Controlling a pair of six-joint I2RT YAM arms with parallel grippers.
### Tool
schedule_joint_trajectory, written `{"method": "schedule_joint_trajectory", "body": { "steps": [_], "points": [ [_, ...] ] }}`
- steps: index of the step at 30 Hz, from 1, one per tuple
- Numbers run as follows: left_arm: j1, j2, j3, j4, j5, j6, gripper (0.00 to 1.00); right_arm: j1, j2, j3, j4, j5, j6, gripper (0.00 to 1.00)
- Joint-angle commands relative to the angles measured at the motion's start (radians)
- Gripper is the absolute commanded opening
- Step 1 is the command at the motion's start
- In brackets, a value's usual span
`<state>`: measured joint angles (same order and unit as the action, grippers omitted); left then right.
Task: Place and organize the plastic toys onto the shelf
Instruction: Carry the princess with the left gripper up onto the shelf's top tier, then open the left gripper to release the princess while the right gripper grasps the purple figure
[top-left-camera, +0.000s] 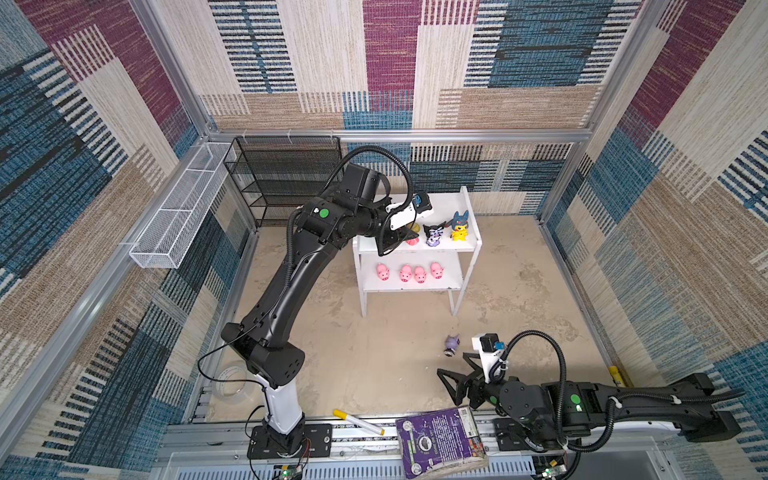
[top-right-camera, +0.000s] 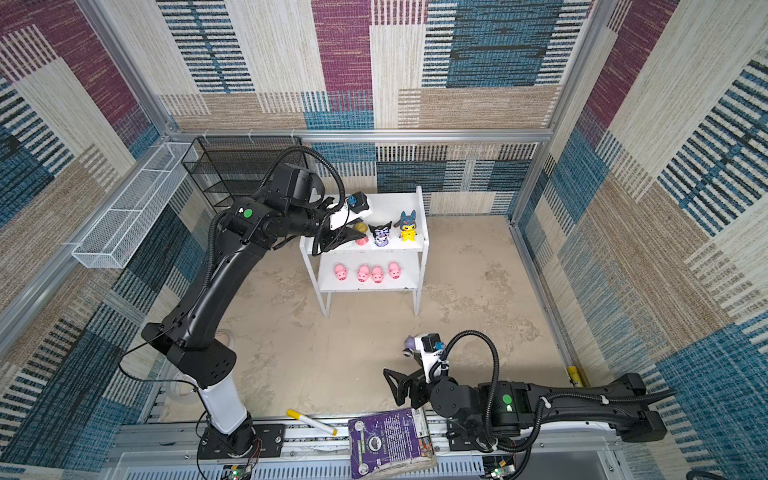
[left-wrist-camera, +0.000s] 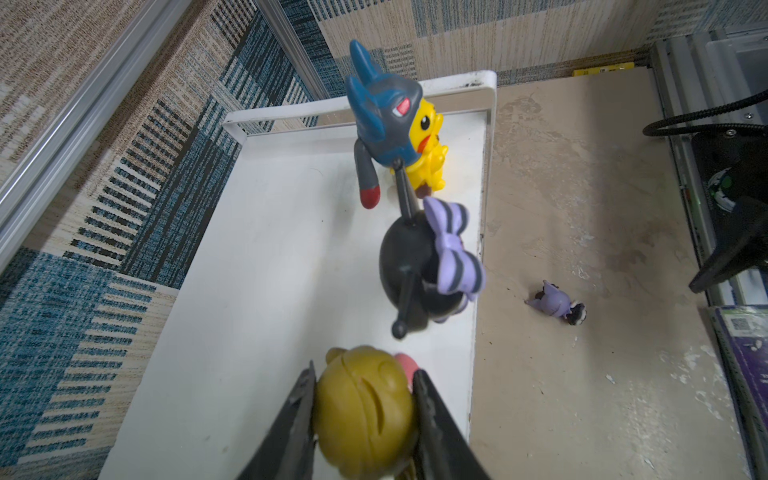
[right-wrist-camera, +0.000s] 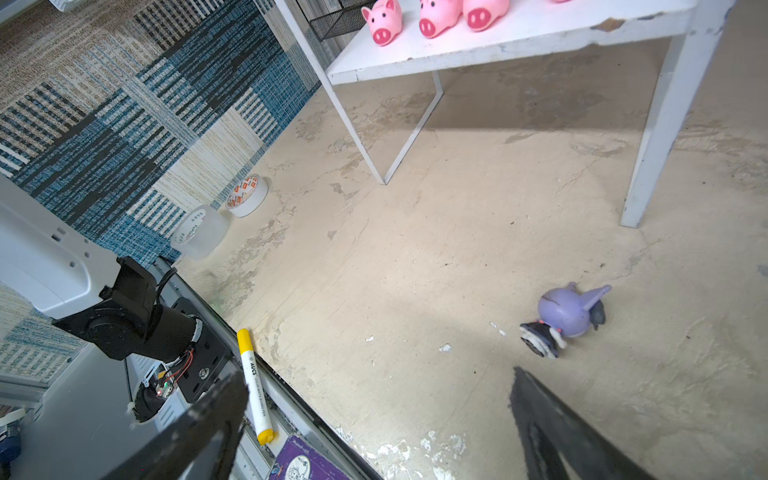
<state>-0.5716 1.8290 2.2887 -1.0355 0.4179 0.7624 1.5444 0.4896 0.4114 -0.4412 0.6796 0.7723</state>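
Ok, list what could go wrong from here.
1. The left pincer grips the blonde girl close beside the black-purple eared figurine on the upper board of the shelf; opening or pulling back may knock either over, possibly off the near front edge.
2. The lilac figurine lies on its side on the work surface; the open right pincer may get a poor grip on its rounded head.

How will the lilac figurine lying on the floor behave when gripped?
The lilac figurine looks like hard plastic, probably stiff and light. Its round head may slip when pinched or roll if nudged. Its thin ears seem fragile.
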Motion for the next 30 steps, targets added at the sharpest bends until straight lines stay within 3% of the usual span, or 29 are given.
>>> {"method": "schedule_joint_trajectory", "body": {
  "steps": [1, 9, 15, 22, 30],
  "points": [
    [0.003, 0.003, 0.006, 0.011, 0.019, 0.003, 0.41, 0.0, 0.0, -0.002, 0.022, -0.001, -0.007, 0.99],
    [0.004, 0.0, 0.006, 0.011, 0.015, -0.001, 0.62, 0.0, 0.008, -0.003, 0.023, 0.0, -0.005, 1.0],
    [0.006, -0.014, 0.008, 0.018, 0.001, -0.005, 0.72, 0.0, 0.023, 0.004, 0.004, 0.01, 0.023, 1.0],
    [0.011, -0.09, -0.039, 0.03, -0.04, -0.025, 0.76, -0.012, 0.142, 0.038, -0.131, 0.095, 0.335, 0.99],
    [0.015, -0.311, -0.274, 0.175, -0.134, -0.113, 0.85, -0.207, 0.395, 0.072, -0.138, -0.143, 0.503, 1.0]
  ]
}}
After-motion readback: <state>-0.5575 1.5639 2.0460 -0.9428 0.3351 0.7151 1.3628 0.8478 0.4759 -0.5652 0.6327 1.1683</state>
